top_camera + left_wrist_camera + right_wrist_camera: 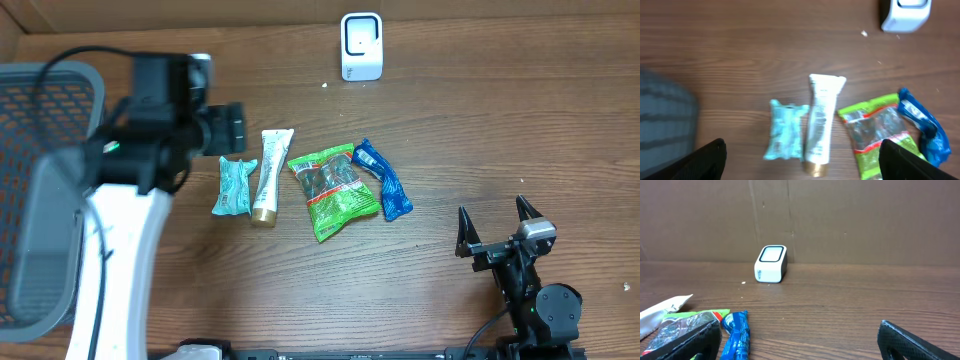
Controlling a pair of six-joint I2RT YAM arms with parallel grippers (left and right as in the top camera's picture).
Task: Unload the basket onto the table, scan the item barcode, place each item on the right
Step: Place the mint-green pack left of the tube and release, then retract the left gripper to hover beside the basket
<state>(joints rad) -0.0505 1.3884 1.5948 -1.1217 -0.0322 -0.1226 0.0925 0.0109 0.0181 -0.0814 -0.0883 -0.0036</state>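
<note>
Okay, four items lie in a row mid-table (500, 120), all flat on the wood. From the robot's left: a teal packet (232, 187), a tube (270, 175) with its gold cap toward the near edge, a green bag (333, 190), and a blue packet (383, 178). The teal packet and the tube lie just beside each other. Whether they touch, I cannot tell. The blue packet sits against the green bag's right side.

Now the scanner (361, 47): a white box, upright at the far side of the table and well apart from the row. From the right wrist it stands just in front of the cardboard wall (865, 220).

Over to the left gripper (225, 125). It hangs above the table between the basket (50, 100) and the row, near the far end of the teal packet. From its own camera the gripper (802, 147) is spread wide, with dark fingers (710, 160) in the bottom corners and nothing pinched. Below it are the teal packet (785, 130) and the tube (821, 120), with the green bag (880, 132) and blue packet (922, 122) off to the side.

The right gripper (492, 210) sits low at the near right of the table, pointing toward the far side, well apart from the blue packet. Its fingers (910, 340) stand wide apart too, with nothing between them. The wrist view looks past the blue packet (737, 330) to the scanner (771, 263).
</note>
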